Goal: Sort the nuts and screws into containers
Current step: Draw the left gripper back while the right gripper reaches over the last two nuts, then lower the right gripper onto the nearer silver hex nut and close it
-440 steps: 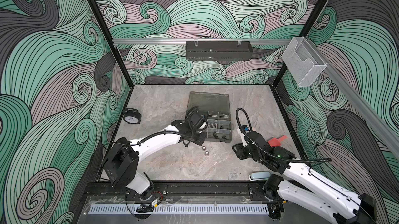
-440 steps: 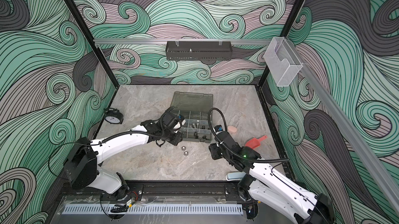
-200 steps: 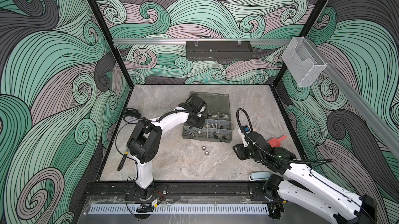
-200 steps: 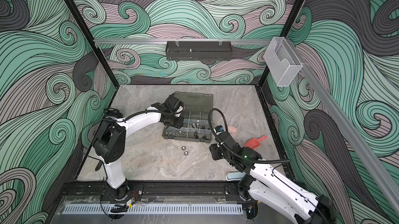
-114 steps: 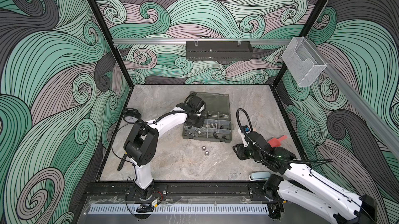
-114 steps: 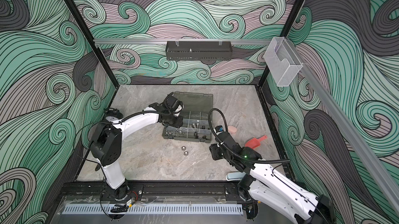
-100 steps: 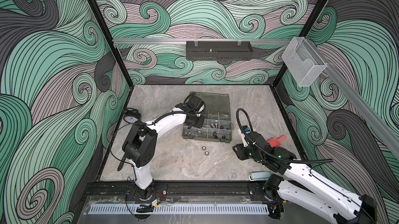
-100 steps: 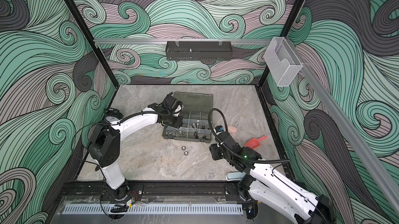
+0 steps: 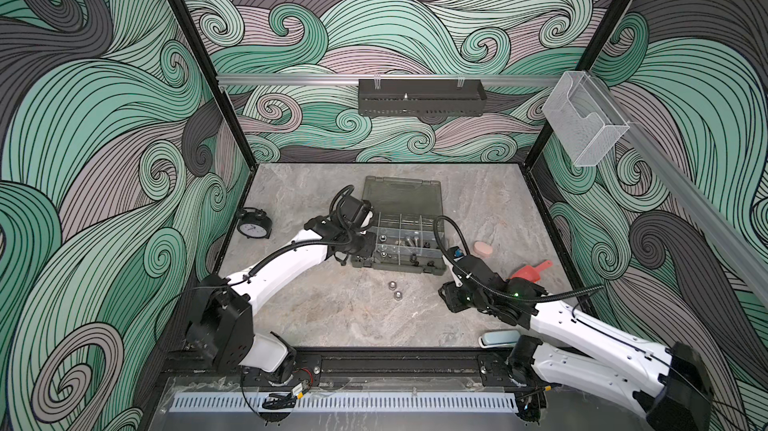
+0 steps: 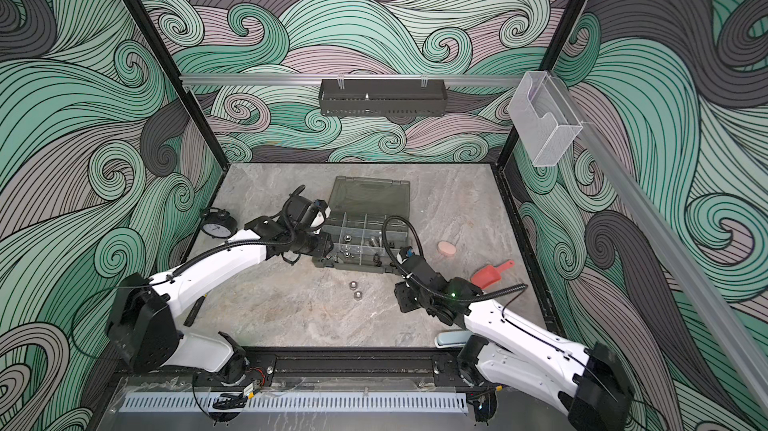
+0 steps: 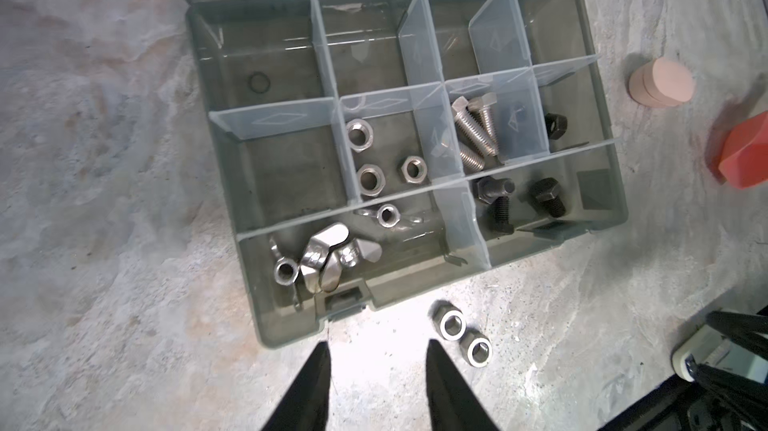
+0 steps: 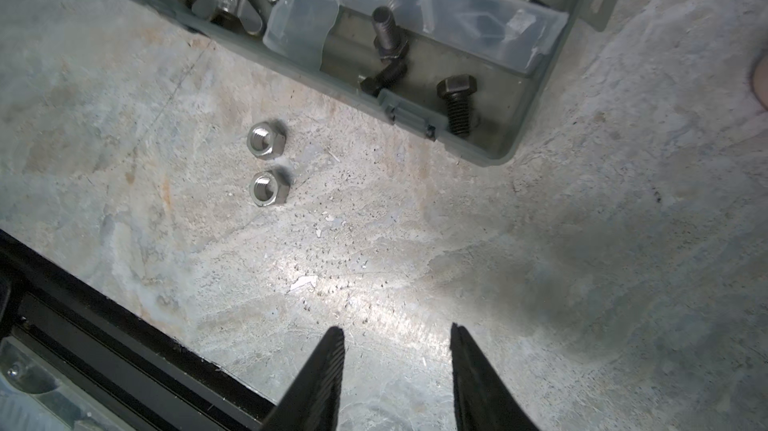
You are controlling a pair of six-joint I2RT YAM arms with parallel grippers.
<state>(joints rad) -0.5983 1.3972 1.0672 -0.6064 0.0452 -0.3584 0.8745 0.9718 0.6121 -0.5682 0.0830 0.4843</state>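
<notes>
Here we are in a robot test booth, clearly a lab set-up: swirl-printed walls [image 9: 83, 138] framed by black posts [image 9: 197, 54], a metal rail [image 9: 291, 79] across the back, and two white arms [image 9: 286, 266] mounted along the front of a stone-look table [image 9: 353, 321], with a clock [image 9: 254, 226] and a scoop [image 9: 530, 271] lying about.

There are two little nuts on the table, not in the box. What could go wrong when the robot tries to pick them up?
1. The two nuts lie close together, so grabbing one might knock the other rolling away.
2. The open left gripper is right by the box's front wall and might bump it, jumbling what's already sorted.
3. The open right gripper points toward the same nuts, so the arms could bump each other.
</notes>
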